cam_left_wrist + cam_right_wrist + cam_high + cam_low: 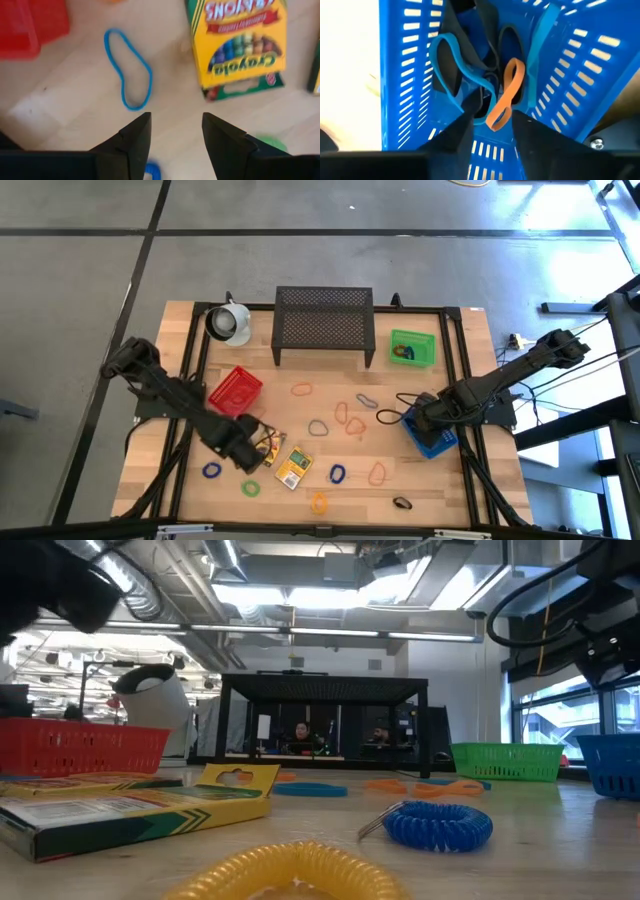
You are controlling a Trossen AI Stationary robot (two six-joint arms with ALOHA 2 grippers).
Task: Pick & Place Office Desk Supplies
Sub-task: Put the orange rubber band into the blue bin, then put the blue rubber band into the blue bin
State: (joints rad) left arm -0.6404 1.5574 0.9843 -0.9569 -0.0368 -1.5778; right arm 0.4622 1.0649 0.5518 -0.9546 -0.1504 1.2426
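My left gripper [243,445] hovers open above the table's near left part, beside two yellow crayon packets [268,442] [293,467]. In the left wrist view its fingers [172,135] point down at bare wood near a blue loop [127,70] and one packet [240,45]. My right gripper [425,420] is open over the blue bin [436,438]. In the right wrist view [492,127] an orange loop [507,92] lies in the bin with blue loops [451,65], its end just before the fingertips. Several more loops [341,413] lie flat on the table.
A red bin [235,392] sits just beyond the left gripper. A green bin [413,348], a black mesh shelf [323,325] and a white mug [228,322] stand along the far edge. Coiled loops, blue [437,825] and yellow [290,875], lie near the near edge.
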